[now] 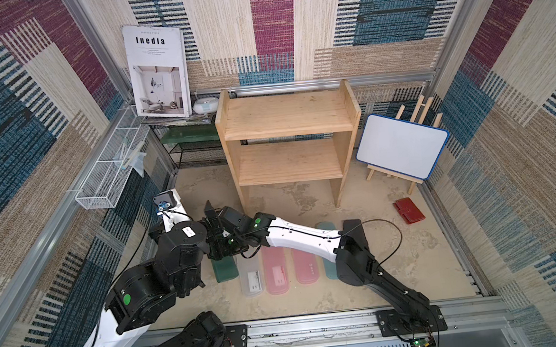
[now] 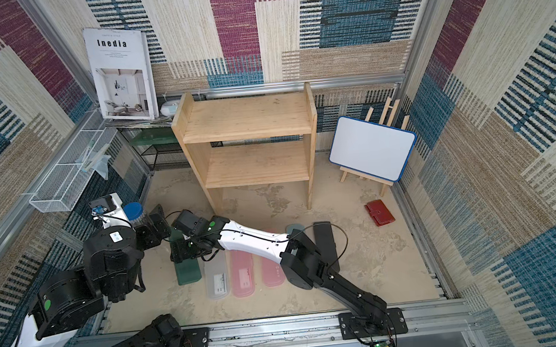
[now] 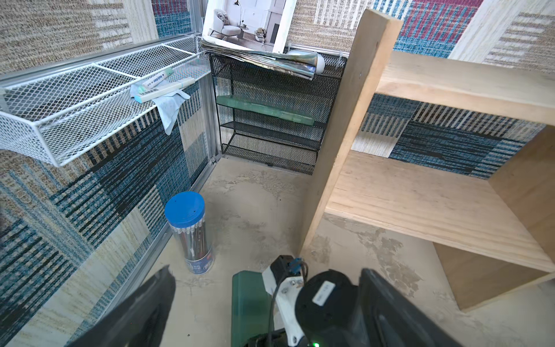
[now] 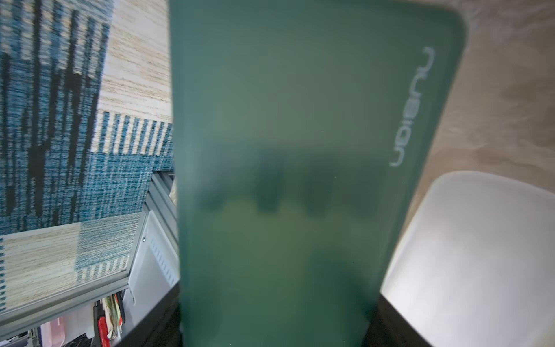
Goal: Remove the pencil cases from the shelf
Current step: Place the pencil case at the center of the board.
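The wooden shelf [image 1: 286,113] stands at the back, both tiers bare in both top views. On the floor in front lie pencil cases in a row: frosted clear [image 1: 251,280], two pink [image 1: 275,271] [image 1: 305,266], light blue [image 1: 330,271] and black [image 2: 325,241]. At the row's left end my right gripper [image 4: 276,315] is shut on the far end of the dark green case [image 4: 300,120], beside the frosted one [image 4: 480,255]. My left gripper [image 3: 267,272] hangs wide open just above the right wrist, holding nothing. The right arm covers the far ends of the cases.
A blue-lidded tube of pencils [image 3: 190,234] stands by the left wall. A white wire basket [image 1: 109,172] hangs above it. A black mesh rack [image 1: 198,153] with a green slab sits left of the shelf. A whiteboard on an easel [image 1: 402,145] and a red wallet [image 1: 408,210] are at the right.
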Tool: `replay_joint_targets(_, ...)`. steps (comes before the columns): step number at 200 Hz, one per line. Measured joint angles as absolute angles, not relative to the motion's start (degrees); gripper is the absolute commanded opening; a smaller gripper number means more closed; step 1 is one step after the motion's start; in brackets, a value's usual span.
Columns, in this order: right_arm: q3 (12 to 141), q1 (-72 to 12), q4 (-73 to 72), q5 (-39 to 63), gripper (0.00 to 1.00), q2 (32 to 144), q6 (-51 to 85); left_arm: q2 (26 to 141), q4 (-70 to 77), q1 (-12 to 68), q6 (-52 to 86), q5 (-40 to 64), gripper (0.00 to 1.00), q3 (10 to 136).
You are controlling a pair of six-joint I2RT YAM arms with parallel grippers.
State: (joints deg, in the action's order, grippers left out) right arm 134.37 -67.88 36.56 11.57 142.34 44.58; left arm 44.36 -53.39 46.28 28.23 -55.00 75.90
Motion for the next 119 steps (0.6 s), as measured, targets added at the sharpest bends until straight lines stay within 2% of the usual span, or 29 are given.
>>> replay_joint_targets(100,137.1,-69.2,37.8,11.6,0.73,148.7,47.4,41.6,-56.6,46.2,29.6,-52.0,0.99,72.4)
replay_joint_targets(119,138.1,-69.2,37.8,11.6,0.78,149.5,47.5,41.5,-56.6,46.2,29.8,-51.4,0.99,72.1)
